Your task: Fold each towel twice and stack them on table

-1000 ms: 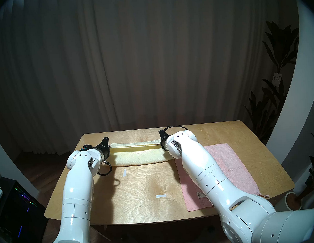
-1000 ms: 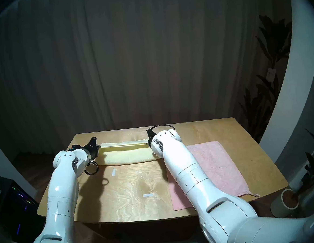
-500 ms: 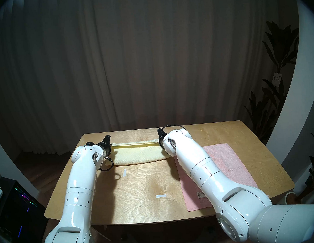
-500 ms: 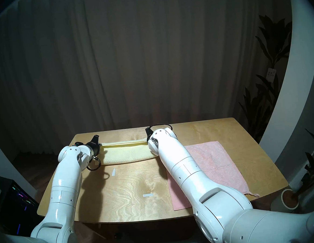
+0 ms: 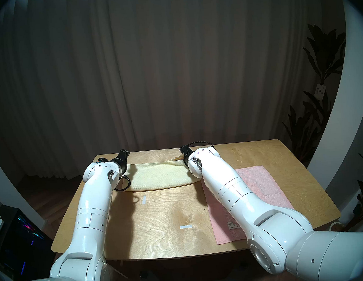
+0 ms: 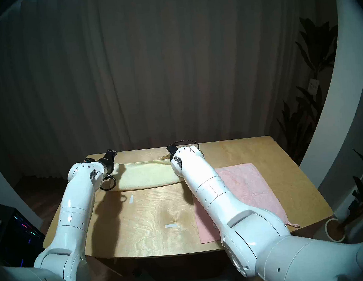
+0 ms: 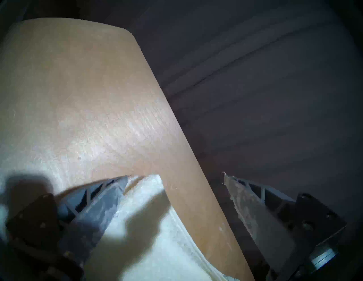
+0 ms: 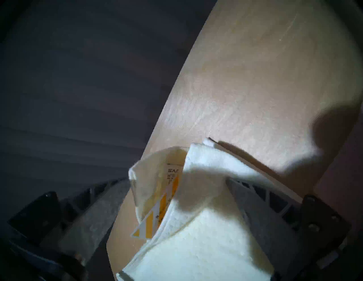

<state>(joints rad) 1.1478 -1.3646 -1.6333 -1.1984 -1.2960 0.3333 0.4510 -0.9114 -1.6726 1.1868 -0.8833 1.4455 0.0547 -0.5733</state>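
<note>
The cream-yellow dotted towel (image 5: 157,177) (image 6: 146,176) lies folded in half across the far part of the table (image 5: 161,225). My left gripper (image 5: 124,154) (image 7: 175,175) hovers open over the towel's far left corner (image 7: 157,245), near the table's far edge. Over the far right corner (image 8: 206,245) stands my right gripper (image 5: 184,150) (image 8: 176,179), also open; a yellow-and-white label (image 8: 157,215) shows loose between its fingers. The pink towel (image 5: 262,187) (image 6: 249,188) lies spread flat at the right, partly under my right arm.
Two white tape strips (image 5: 144,200) (image 5: 186,227) mark the bare wood in the middle. Dark curtains hang behind the table. Potted plants (image 5: 325,104) stand to the right and a lit computer case (image 5: 21,236) sits left of the table.
Both grippers carried the towel's raised edge farther back, then opened and let it go. The cream towel now lies flat on itself instead of hanging stretched between them.
</note>
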